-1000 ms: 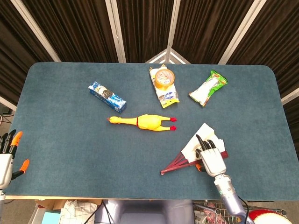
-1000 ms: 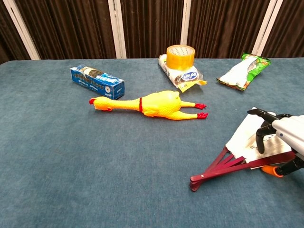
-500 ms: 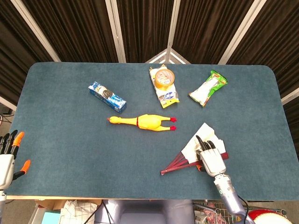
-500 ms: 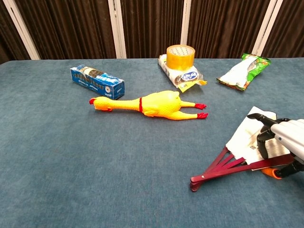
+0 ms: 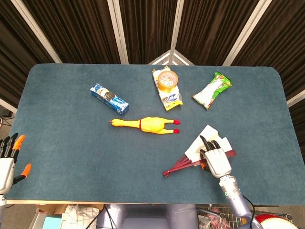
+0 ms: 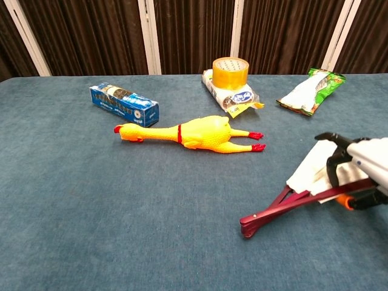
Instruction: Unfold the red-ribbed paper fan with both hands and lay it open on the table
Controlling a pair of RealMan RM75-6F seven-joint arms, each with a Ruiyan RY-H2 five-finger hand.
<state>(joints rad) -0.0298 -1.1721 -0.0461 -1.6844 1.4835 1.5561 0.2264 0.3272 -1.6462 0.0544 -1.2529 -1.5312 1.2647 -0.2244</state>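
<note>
The paper fan lies partly spread at the table's front right, its red ribs pointing left toward the pivot and its white paper fanned out behind. My right hand is on the fan's wide end. Its dark fingers curl over the paper and an orange-tipped thumb sits under the ribs, gripping it. The chest view shows the same hand holding the ribs slightly raised at that end. My left hand hangs off the table's left edge, fingers apart, holding nothing.
A yellow rubber chicken lies mid-table. Behind it are a blue box, a yellow tape roll on a packet, and a green snack bag. The table's front edge runs close below the fan.
My right hand has closed tighter on the fan and shifted slightly right. The red ribs have drawn closer together and the held end has risen a little. The left hand barely moved.
</note>
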